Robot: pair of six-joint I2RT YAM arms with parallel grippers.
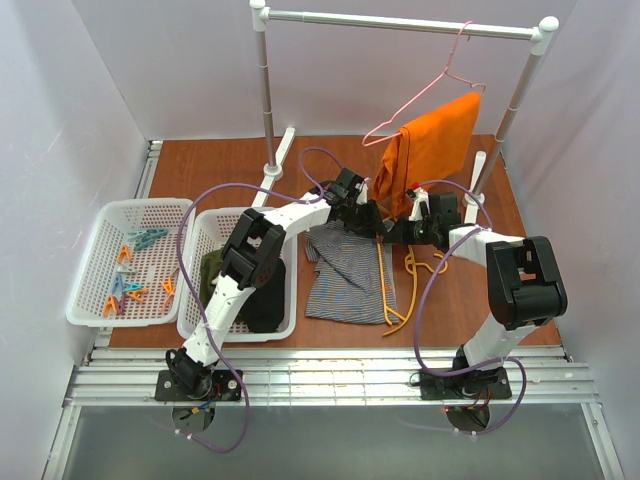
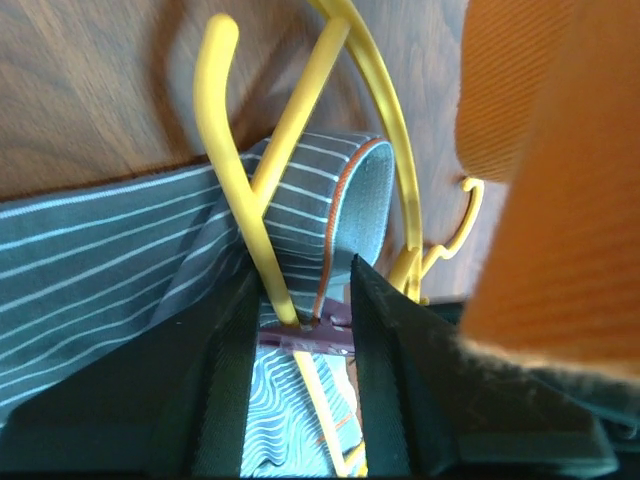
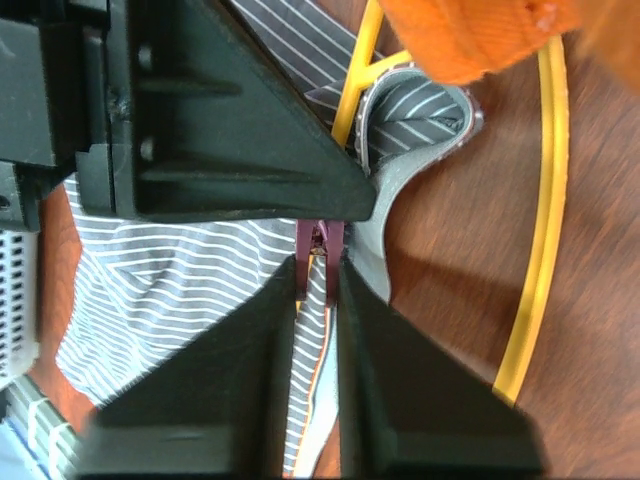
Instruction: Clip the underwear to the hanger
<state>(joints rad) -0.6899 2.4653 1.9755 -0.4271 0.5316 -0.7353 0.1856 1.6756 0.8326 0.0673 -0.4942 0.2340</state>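
The underwear lay flat on the desk, its long axis running from both jaws toward the arm bases, with the hanger on top and parallel. An orange cloth hung just beyond the jaws. The right jaws clenched a maroon peg; the left jaws' state could not be told.

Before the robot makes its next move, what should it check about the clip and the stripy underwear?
1. The hanger bar lies on top of the underwear: ok.
2. The maroon clip sits in the right gripper: ok.
3. The right gripper pinches the clip: ok.
4. The clip bites both cloth and hanger: cannot tell.
5. The orange cloth hangs clear of both grippers: cannot tell.
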